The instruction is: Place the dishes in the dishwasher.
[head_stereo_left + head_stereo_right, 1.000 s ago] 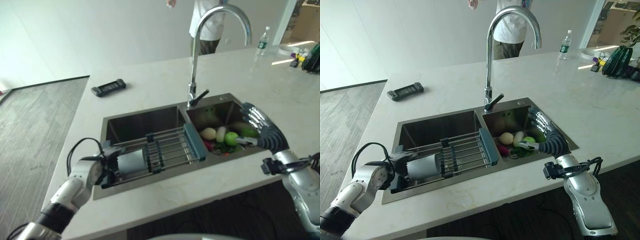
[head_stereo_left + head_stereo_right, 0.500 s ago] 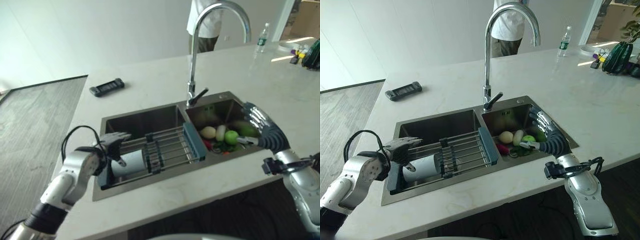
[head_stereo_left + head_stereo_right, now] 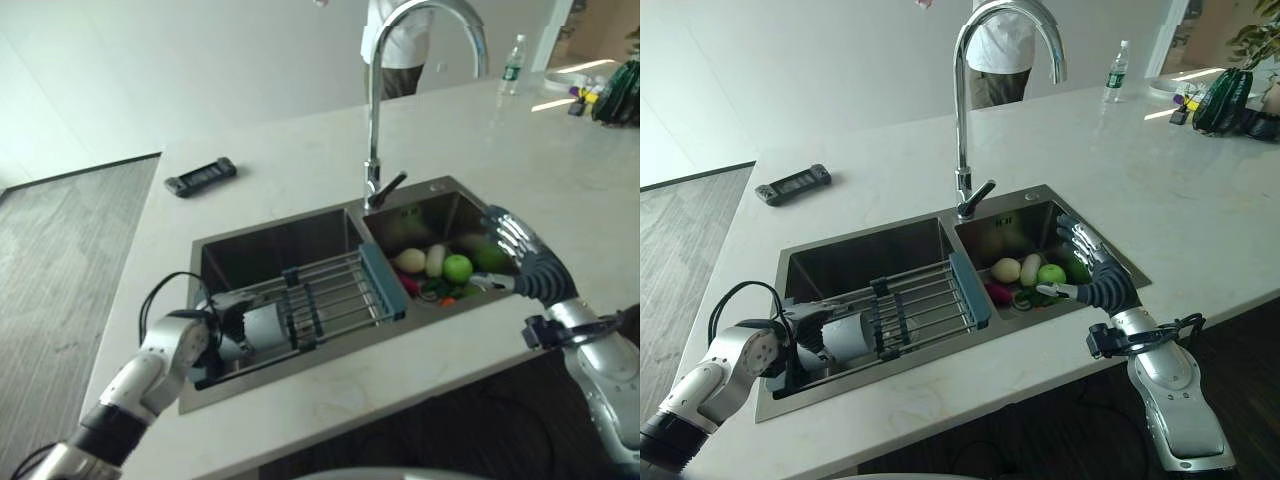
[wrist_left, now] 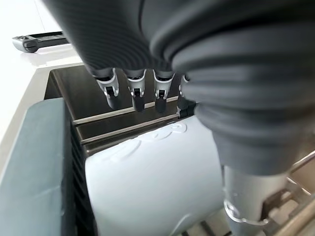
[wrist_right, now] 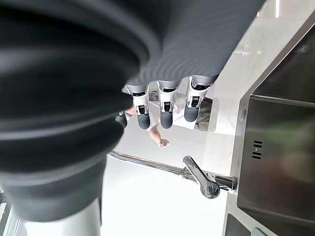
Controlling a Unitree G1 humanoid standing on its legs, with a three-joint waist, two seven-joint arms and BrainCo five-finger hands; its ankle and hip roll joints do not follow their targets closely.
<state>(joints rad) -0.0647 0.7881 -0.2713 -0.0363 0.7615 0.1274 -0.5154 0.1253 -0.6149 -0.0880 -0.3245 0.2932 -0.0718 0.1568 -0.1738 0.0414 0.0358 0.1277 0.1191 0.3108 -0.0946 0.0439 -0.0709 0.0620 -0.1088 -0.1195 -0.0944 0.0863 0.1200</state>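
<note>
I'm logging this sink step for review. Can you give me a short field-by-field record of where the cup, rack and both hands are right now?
cup: white cup lying on its side at the left end of the rack
rack: wire drain rack with blue ends, spanning the left basin of the sink
left hand: left hand over the cup, fingers straight, not curled round it
right hand: right hand open, held over the right basin
right basin: vegetables and fruit, among them a green apple
counter: dark controller, left of the faucet

Right hand [image 5: 162,105], fingers straight, beside faucet [image 5: 197,178] and sink [image 5: 275,162].
</note>
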